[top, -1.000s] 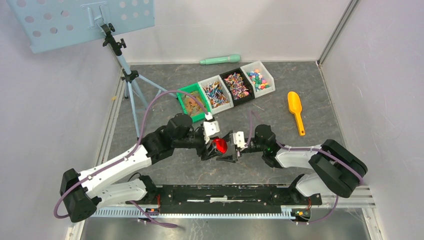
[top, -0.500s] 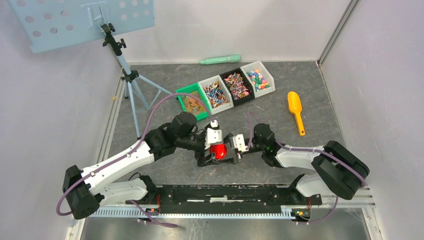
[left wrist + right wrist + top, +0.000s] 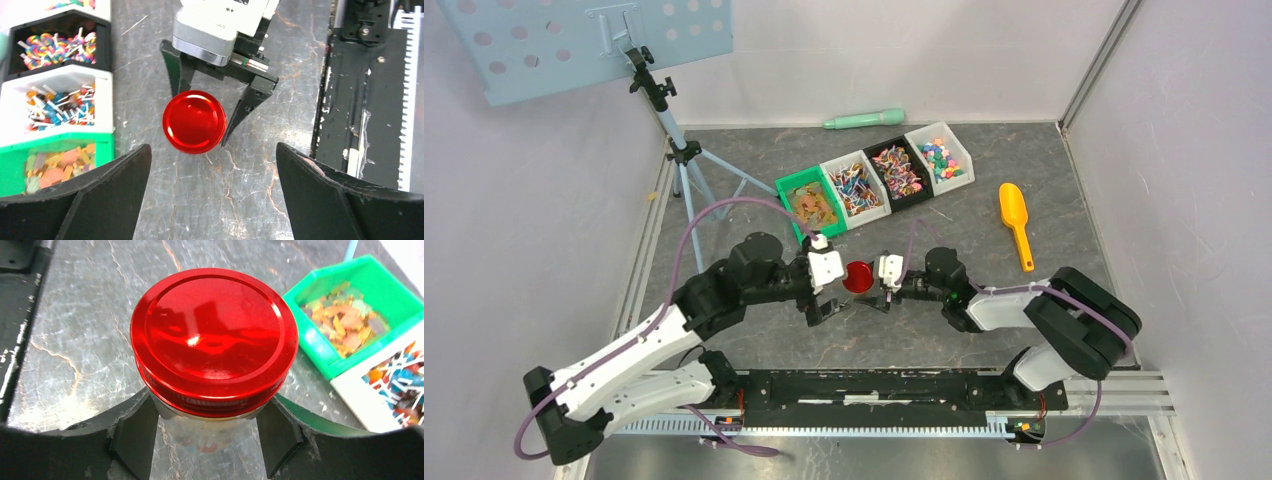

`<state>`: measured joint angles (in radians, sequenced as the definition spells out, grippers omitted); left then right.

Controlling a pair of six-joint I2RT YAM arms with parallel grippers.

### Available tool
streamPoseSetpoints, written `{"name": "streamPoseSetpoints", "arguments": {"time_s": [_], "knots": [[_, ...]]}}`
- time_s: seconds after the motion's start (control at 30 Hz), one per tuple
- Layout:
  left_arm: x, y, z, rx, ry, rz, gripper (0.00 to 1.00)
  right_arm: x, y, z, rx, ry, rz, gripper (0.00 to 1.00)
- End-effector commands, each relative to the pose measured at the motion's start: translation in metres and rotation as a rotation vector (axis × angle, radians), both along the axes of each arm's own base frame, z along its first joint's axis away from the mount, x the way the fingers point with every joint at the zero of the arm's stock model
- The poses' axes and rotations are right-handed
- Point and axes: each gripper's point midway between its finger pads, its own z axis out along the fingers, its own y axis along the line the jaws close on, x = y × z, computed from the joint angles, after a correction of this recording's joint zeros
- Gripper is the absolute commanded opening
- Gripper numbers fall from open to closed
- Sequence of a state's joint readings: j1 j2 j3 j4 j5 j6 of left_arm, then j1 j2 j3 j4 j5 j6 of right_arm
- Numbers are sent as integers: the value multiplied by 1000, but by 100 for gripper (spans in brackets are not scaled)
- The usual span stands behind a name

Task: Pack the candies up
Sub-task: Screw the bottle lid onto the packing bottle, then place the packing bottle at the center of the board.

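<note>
From above, my left hand [image 3: 829, 290] is spread wide and clear of the red-lidded jar [image 3: 858, 277], which my right hand [image 3: 871, 287] pinches from the other side. The candies [image 3: 897, 170] lie in a row of bins farther back on the desk [image 3: 984, 320].

Left wrist: the jar stands ahead of my spread fingers [image 3: 90, 200], and the candies [image 3: 55, 105] are off to the left.

Right wrist: my fingers [image 3: 135, 437] press on the glass under the lid, and candies [image 3: 345, 317] fill the green bin [image 3: 312, 347] beyond.

We see the candies [image 3: 896, 170], lollipops and gummy sweets of mixed colours, lying loose in four bins [image 3: 800, 176] at twelve o'clock on the desk [image 3: 984, 300].
</note>
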<state>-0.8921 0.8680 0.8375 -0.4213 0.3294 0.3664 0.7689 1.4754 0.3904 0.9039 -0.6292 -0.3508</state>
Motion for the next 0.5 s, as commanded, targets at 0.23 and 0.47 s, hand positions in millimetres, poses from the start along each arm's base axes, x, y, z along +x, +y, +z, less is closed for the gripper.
{"name": "streamPoseSetpoints", "arguments": {"time_s": [0.23,0.47], "knots": [[39,49,9,-83,-93,398,100,31,5,3,69,-15,-130,37],[43,69,7,-61,-111,489,100,35,7,-14,48,16,-139,42]]}}
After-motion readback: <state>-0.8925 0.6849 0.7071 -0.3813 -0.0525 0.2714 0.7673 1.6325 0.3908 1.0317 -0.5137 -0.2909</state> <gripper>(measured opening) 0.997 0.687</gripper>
